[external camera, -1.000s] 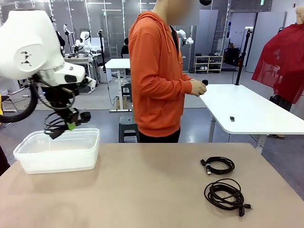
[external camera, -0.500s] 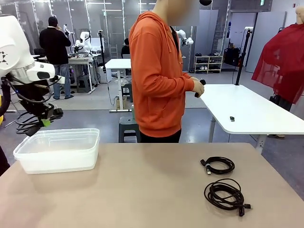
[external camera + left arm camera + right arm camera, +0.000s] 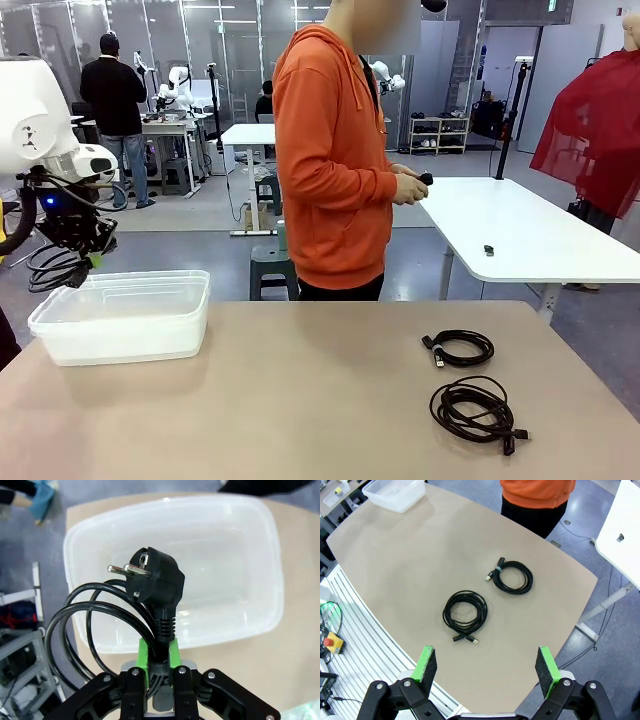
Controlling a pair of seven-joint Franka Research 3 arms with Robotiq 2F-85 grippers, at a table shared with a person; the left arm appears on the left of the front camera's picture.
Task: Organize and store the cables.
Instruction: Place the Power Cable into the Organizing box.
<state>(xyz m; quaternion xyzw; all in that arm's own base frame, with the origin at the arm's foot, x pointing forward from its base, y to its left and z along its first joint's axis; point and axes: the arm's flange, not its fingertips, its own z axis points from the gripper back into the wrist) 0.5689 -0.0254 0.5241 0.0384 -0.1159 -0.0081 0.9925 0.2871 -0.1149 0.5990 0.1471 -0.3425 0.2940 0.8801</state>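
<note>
Storing step: left pincer [image 3: 159, 652] clamped on plugged cable [image 3: 155, 587], held over clear bin [image 3: 240, 540]. Empty right pincer [image 3: 487, 667] wide open. Two more coils [image 3: 465, 611] lie on worktop [image 3: 395, 555]. Next probably: lower, release into bin.

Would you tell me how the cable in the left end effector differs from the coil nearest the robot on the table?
The held cable is thick with a chunky two-pin plug; the near coil is thin with small connectors. The held cable hangs clamped in the left end effector by the tub; the near coil lies flat on the table. Both are black and looped.
</note>
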